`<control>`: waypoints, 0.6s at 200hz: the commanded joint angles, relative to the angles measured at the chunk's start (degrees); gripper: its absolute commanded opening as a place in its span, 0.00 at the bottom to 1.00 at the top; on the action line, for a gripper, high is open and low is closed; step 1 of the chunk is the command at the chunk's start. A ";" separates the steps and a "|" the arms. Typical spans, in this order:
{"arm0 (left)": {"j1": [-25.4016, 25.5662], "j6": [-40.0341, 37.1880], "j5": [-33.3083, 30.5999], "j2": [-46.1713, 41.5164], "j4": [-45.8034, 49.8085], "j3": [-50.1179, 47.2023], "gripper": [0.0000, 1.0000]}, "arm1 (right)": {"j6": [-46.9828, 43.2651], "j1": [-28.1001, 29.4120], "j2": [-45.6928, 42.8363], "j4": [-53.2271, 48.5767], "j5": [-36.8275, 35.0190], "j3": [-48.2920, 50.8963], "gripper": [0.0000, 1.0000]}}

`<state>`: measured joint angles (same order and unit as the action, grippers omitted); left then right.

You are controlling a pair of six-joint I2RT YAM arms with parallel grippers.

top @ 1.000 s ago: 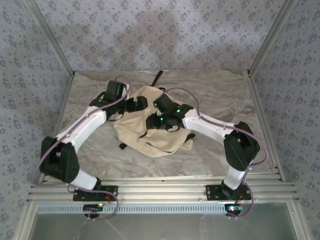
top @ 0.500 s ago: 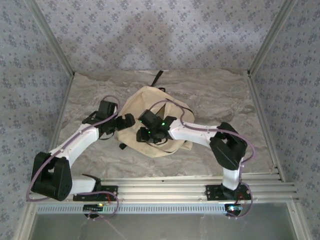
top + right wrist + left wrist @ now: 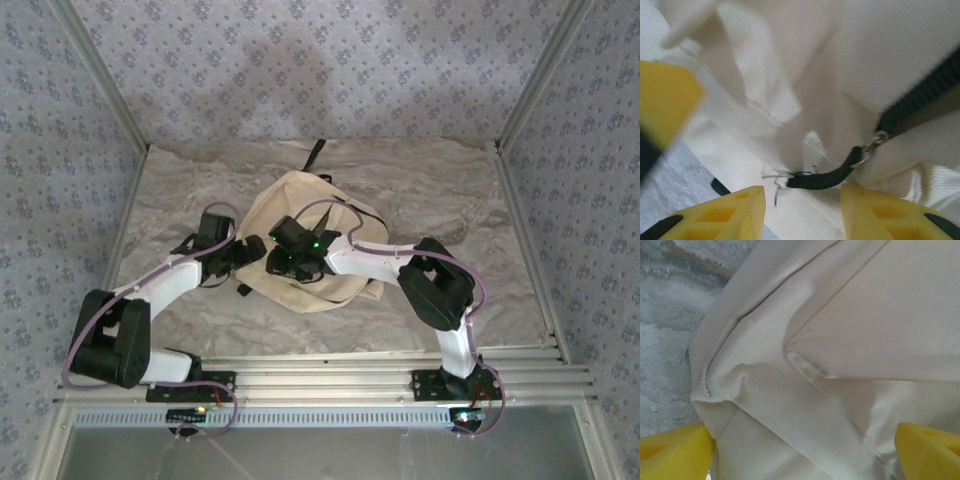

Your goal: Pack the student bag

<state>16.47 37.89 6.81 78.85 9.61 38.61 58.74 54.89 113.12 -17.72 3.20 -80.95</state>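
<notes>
Zipper pull (image 3: pixel 825 176) lies crosswise between right gripper (image 3: pixel 802 202) fingertips: not pinched, jaws half-spread.
Left gripper (image 3: pixel 805 450) spread wide, unclenched, astride a left-side fold of the student bag (image 3: pixel 295 195); bag sits mid-table (image 3: pixel 450 190), long axis toward the far edge — right arm nearer the pull.

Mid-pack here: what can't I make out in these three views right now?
- Top view: the right arm and right tool cover the middle of the student bag, hiding the zipper area.
- Right wrist view: blurred, fingers cut by the bottom edge; whether the tool holds the zipper pull is unclear.
- Left wrist view: fingers of the left tool cropped at the corners; contact with the fabric uncertain.
- Bag contents: covered by its fabric.
</notes>
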 commanded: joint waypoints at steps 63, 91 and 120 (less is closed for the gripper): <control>0.03 3.25 7.58 6.25 -11.21 -3.94 0.42 | 3.78 -2.68 3.86 -1.81 -6.39 -2.31 0.48; 1.82 3.72 6.94 4.48 -11.36 -5.25 0.41 | 3.66 -3.49 4.13 -4.30 -7.70 -1.11 0.46; 2.25 3.84 6.27 4.23 -11.70 -6.04 0.37 | 3.86 -5.11 4.23 -3.01 -6.21 3.23 0.38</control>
<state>17.93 41.23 11.27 83.88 -2.02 33.78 61.73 51.59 115.74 -18.55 -1.02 -81.47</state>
